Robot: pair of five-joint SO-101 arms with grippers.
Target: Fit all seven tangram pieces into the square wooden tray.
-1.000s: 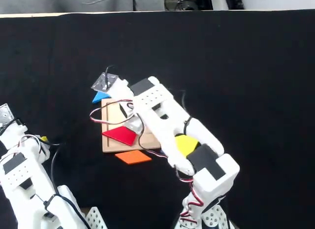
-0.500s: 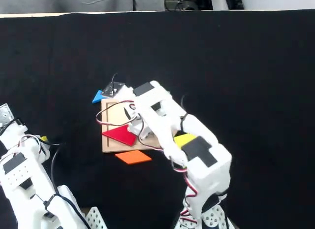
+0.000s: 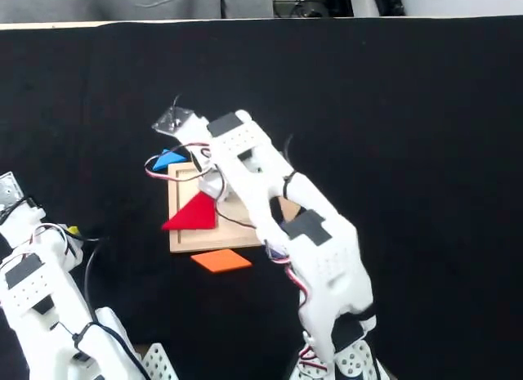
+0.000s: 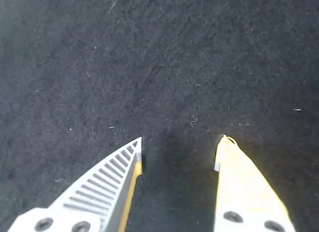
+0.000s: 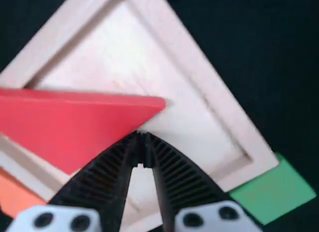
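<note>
The square wooden tray (image 3: 181, 241) lies at mid-table. A red triangle (image 3: 194, 214) rests partly in it, one corner hanging over the tray's left rim. My right gripper (image 3: 214, 186) is low over the tray. In the right wrist view its black fingers (image 5: 112, 164) are shut, tips (image 5: 143, 151) against the red triangle's (image 5: 70, 124) edge above the tray (image 5: 199, 80) floor. A blue piece (image 3: 167, 159) lies just behind the tray and an orange piece (image 3: 221, 260) in front. A green piece (image 5: 273, 188) sits by a tray corner. My left gripper (image 4: 182, 142) hangs open over bare black cloth.
The left arm (image 3: 33, 274) stands at the table's near left corner. The right arm's body (image 3: 319, 257) stretches over the tray's right side and hides what lies there. Black cloth covers the table, with open space to the right and at the back.
The right arm has swung left over the tray. The red triangle has turned and slid left past the rim. The yellow piece is now hidden under the arm.
</note>
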